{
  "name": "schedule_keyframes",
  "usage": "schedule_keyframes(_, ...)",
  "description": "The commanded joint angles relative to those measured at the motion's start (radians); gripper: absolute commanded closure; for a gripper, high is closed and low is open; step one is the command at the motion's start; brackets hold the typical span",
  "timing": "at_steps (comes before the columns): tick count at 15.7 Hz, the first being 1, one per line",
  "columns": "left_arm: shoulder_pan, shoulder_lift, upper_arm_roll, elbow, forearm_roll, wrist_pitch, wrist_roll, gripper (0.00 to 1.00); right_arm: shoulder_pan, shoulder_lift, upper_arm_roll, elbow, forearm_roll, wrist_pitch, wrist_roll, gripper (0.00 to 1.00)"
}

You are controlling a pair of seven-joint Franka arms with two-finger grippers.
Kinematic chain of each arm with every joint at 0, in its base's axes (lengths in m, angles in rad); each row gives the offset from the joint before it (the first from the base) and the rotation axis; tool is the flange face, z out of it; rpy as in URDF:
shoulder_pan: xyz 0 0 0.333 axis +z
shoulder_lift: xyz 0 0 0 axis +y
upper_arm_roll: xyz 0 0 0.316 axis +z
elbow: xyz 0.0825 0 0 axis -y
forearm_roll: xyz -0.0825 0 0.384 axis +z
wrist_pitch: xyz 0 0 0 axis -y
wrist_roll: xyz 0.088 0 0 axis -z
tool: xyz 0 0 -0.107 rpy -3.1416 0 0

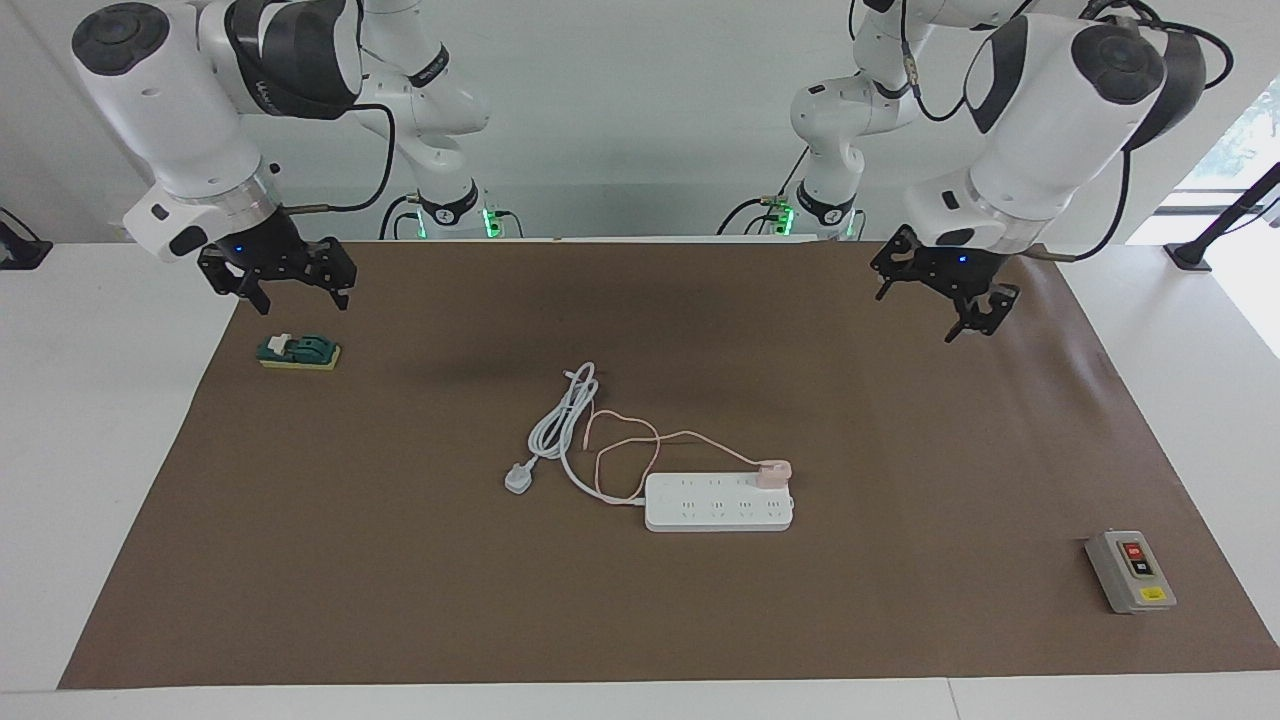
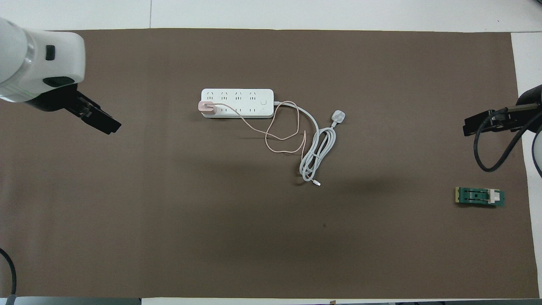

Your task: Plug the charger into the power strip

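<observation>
The charger (image 1: 772, 472) sits plugged into the power strip (image 1: 718, 502), standing on the socket at the strip's end toward the left arm's end of the counter, in the row nearer to the robots. In the overhead view the charger (image 2: 207, 107) covers that corner socket of the strip (image 2: 237, 103), and the other outlets show bare. Its thin pink cable (image 1: 620, 450) runs off the charger, loops on the brown mat (image 1: 400, 560) just beside the strip on the side nearer to the robots, and crosses the strip's thick white cord (image 1: 562, 420). That cord leaves the strip's end toward the right arm, lies in a loose bundle, and ends in a white plug (image 1: 518, 480) flat on the mat, near the strip but apart from it.

The left end effector (image 1: 945, 285) hangs in the air over the mat's edge toward the left arm's end, well apart from the strip, fingers spread wide and holding nothing. The right end effector (image 1: 277, 272) waits over the mat's edge at the right arm's end, off to one side of a small green block (image 1: 299, 352), fingers also spread apart and empty.

A grey switch box (image 1: 1130, 571) with red and black buttons lies on the mat toward the left arm's end, farther from the robots than the strip.
</observation>
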Motion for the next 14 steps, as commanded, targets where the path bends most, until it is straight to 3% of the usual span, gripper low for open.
schedule_keyframes(1, 0.065, -0.074, -0.002, -0.047, -0.019, -0.037, -0.194, 0.0, -0.012, -0.014, 0.013, -0.007, -0.014, -0.011, -0.002, 0.0)
schedule_keyframes(9, 0.103, -0.111, 0.005, -0.093, -0.008, -0.077, -0.276, 0.0, -0.013, -0.014, 0.011, -0.007, -0.014, -0.013, -0.002, 0.0)
schedule_keyframes(12, 0.105, -0.111, 0.005, -0.093, 0.012, -0.069, -0.429, 0.0, -0.012, -0.014, 0.011, -0.007, -0.014, -0.011, -0.002, 0.0)
schedule_keyframes(14, 0.103, -0.108, 0.005, -0.09, 0.026, -0.074, -0.428, 0.0, -0.012, -0.014, 0.011, -0.007, -0.014, -0.011, -0.002, 0.0)
